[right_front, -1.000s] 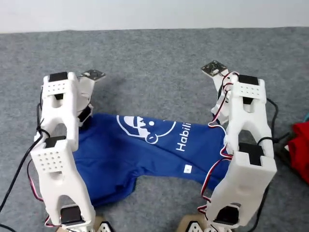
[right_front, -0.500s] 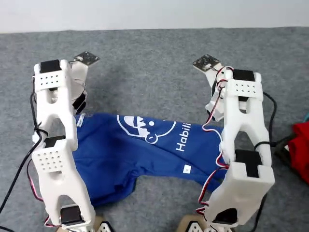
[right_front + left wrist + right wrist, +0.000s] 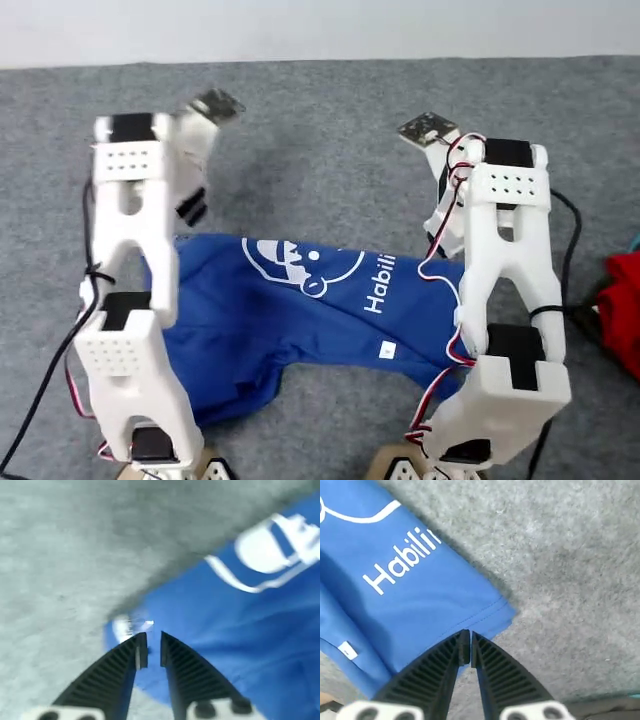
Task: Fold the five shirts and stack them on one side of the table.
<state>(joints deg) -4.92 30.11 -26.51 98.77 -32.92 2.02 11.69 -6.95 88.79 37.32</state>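
— Blue shirt (image 3: 300, 320) first: where does it lie?
— It is spread on the grey table (image 3: 330, 130) between the two arms, with its white print facing up. Its near edge is uneven and bunched toward the left arm's base. A small white tag (image 3: 389, 350) shows close to the right arm.
— And the left end effector (image 3: 148, 647)?
— It is raised over the shirt's far left corner. Its fingers stand a narrow crack apart with nothing between them.
— The right end effector (image 3: 470, 642)?
— It is above the shirt's far right corner, by the hem. Its fingers are closed tip to tip and grip nothing; the cloth lies flat beneath.
— Anything else on the table?
— A red cloth (image 3: 622, 310) lies crumpled at the right edge, well apart from the shirt.
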